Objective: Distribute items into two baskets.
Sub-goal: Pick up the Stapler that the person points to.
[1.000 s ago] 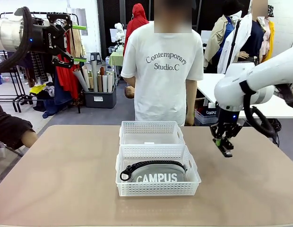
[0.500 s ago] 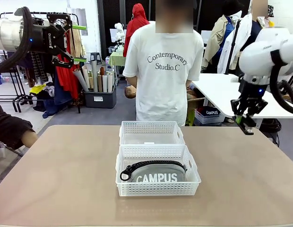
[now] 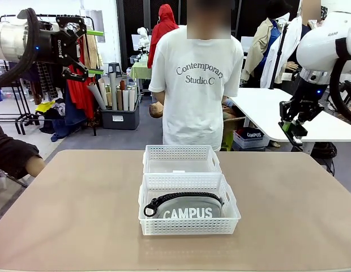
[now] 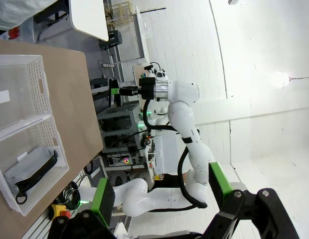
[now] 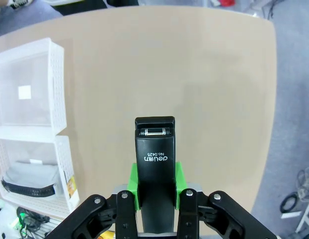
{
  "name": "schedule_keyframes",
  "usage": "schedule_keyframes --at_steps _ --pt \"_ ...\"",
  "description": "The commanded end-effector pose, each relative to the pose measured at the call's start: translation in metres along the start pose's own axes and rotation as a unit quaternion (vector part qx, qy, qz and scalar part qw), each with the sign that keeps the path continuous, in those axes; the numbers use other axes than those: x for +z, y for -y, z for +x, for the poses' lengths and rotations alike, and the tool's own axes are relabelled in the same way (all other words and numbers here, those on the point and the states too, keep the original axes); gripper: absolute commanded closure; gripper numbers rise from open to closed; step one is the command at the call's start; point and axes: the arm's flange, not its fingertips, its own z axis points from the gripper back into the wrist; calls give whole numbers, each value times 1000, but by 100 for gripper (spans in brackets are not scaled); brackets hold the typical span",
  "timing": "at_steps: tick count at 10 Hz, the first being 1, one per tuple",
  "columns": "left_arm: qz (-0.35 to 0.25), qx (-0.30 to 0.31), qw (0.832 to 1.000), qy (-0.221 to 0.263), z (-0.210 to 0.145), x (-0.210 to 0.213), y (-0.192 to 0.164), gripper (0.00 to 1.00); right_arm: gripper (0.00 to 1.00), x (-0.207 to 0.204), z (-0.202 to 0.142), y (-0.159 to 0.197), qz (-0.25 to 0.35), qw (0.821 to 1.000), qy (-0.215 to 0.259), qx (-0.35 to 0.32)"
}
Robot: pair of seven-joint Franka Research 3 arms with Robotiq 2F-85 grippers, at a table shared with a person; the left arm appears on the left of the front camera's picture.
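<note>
Brown tabletop carries two white lattice baskets at its middle, one behind the other, with their long sides touching. A person in a white T-shirt stands at the far side, right behind them.

The near basket holds the pouch. It lies flat along the basket's length and fills most of the floor, with the white "CAMPUS" lettering facing the front wall. Its black strap curves over the top of the pouch and ends in a loop at the basket's left end.

The far basket shows its clear bottom, with a small white label stuck near its middle.

The right end effector hangs high over the tabletop's far right corner, well apart from both baskets. It is closed on the stapler, with the green pads pressed against the stapler's two sides. In the right wrist view the stapler's free end juts out past the fingers over bare tabletop, and the baskets lie off to the picture's left.

The left end effector is held high at the left, level with the person's shoulders and turned sideways. Its jaws stand wide apart and grip nothing.
</note>
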Motion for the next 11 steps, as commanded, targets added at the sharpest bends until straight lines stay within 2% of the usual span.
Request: schedule_keyframes --at_steps 1,11 --pt "-2 0 1000 0 -1 0 1 0 100 1 -2 2 -22 1000 -5 -3" --pt "-2 0 1000 0 -1 0 1 0 100 1 -2 2 -22 1000 -5 -3"
